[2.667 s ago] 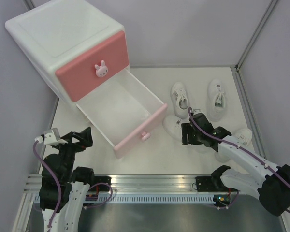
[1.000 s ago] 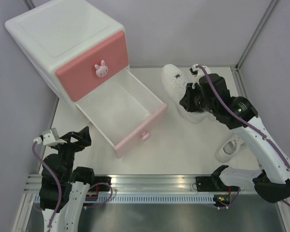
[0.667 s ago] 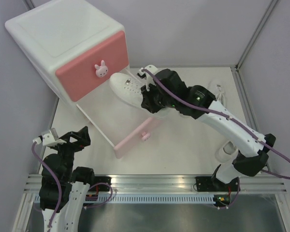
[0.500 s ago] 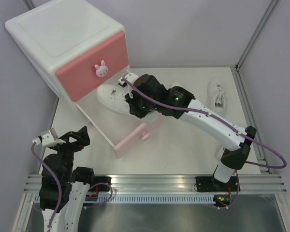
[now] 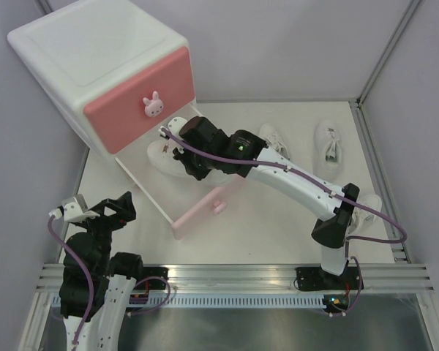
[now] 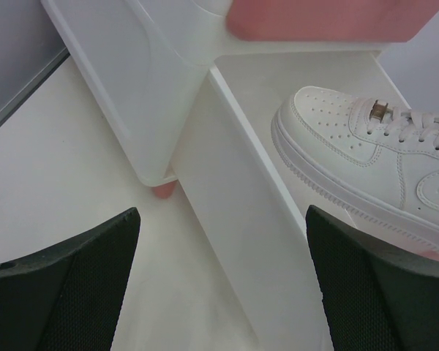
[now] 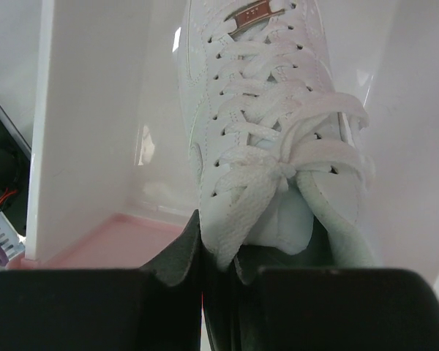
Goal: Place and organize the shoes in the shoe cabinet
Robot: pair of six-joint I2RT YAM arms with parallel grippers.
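Near left: left gripper (image 6: 221, 216) high by the drawer's side, jaws spread wide, nothing between. Further in: right gripper (image 5: 183, 155) clamped on a white shoe (image 7: 267, 131) at its collar, inside the cabinet's (image 5: 95, 66) pulled-out lower drawer (image 5: 205, 208). Rightward: three more shoes (image 5: 329, 146) on the table (image 5: 278, 219)

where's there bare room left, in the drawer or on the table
In the lower drawer, a bare strip of floor runs between the shoe in the right gripper and the side wall facing the left gripper. The table is bare between the pale pink drawer front and the arm bases. Crowded: the right side, where three shoes lie.
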